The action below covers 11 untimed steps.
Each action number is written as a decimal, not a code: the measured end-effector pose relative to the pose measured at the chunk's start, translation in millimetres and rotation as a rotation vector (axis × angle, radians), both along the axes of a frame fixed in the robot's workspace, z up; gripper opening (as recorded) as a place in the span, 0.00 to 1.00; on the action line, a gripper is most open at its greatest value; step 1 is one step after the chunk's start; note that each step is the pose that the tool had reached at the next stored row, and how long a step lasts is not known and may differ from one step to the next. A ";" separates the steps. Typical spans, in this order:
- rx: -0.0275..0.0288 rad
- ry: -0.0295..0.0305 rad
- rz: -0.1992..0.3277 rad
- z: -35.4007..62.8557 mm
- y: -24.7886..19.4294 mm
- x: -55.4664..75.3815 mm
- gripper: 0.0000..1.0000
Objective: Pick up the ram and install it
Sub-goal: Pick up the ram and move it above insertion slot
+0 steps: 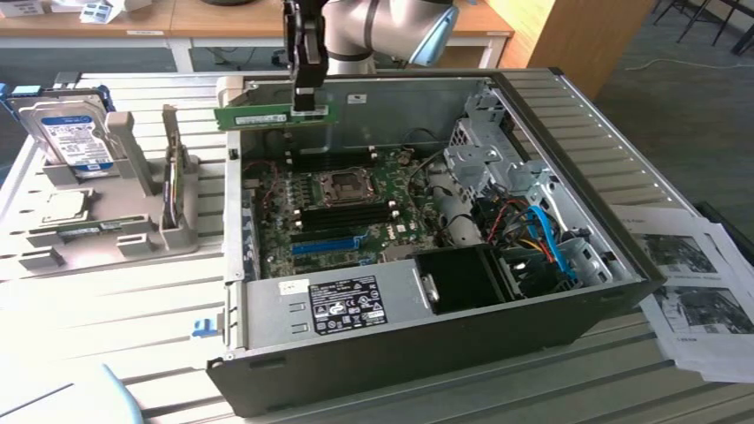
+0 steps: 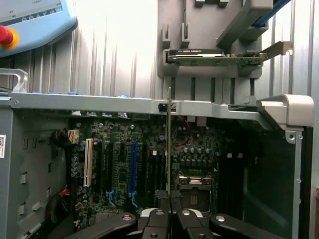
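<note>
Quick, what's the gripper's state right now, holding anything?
Gripper: jaws shut on the ram, held over the open computer case.

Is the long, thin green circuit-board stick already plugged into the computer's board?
No, the black gripper holds the thin green circuit-board stick in the air over the open grey metal computer case, apart from the motherboard inside.

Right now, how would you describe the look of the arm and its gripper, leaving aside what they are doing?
The arm is a thick, rounded silver-grey tube with a light blue joint cap. The gripper is black and narrow. In the wrist view its glossy black links spread out to both sides and are joined by round silver pins.
</note>
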<state>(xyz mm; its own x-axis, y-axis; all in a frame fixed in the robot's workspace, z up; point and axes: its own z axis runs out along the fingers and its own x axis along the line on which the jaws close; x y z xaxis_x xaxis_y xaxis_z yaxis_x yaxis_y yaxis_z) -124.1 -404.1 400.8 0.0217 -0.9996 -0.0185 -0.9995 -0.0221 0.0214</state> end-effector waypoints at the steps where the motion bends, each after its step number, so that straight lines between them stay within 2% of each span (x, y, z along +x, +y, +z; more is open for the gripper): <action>1: -0.0001 0.0000 0.000 0.0 0.0 1.3 0.11; 11: 0.0000 0.0000 0.000 0.0 0.0 14.3 0.11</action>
<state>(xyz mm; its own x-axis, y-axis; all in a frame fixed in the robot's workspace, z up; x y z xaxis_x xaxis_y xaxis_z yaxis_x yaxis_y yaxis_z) -109.8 -404.1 400.8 0.0217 -0.9996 -0.0185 -0.9995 -0.0221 0.0214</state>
